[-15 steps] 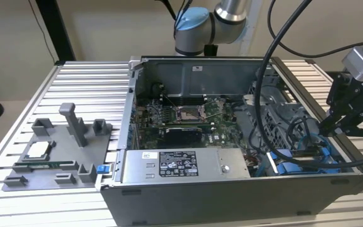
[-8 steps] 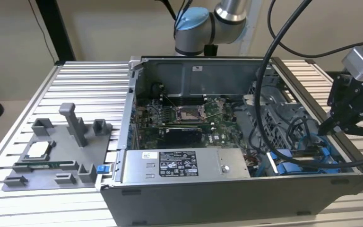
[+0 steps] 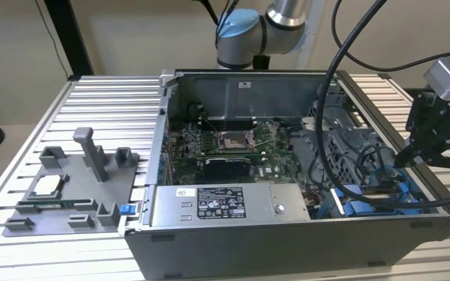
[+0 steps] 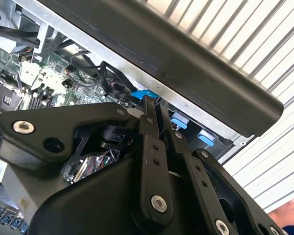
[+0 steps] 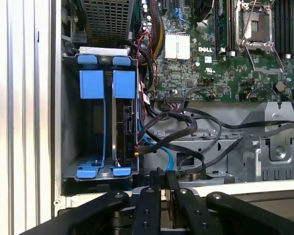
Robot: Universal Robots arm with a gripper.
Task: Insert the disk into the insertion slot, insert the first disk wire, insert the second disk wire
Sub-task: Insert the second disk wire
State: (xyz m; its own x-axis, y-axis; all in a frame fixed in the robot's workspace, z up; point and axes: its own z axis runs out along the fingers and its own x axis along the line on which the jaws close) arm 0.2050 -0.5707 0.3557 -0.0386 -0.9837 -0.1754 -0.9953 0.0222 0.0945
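1 arm reaches over the open computer case in the exterior view. Its gripper hangs above the insertion slot at the corner on the exterior view's right, beside the power-supply box.

In the second wrist view the gripper has its 2 fingers pressed together, tips near a blue tab.

In the first wrist view the disk sits edge-on inside the insertion slot, under its blue carrier frame. A blue cable and black wires lie just beside it. The gripper hovers at the slot's end.
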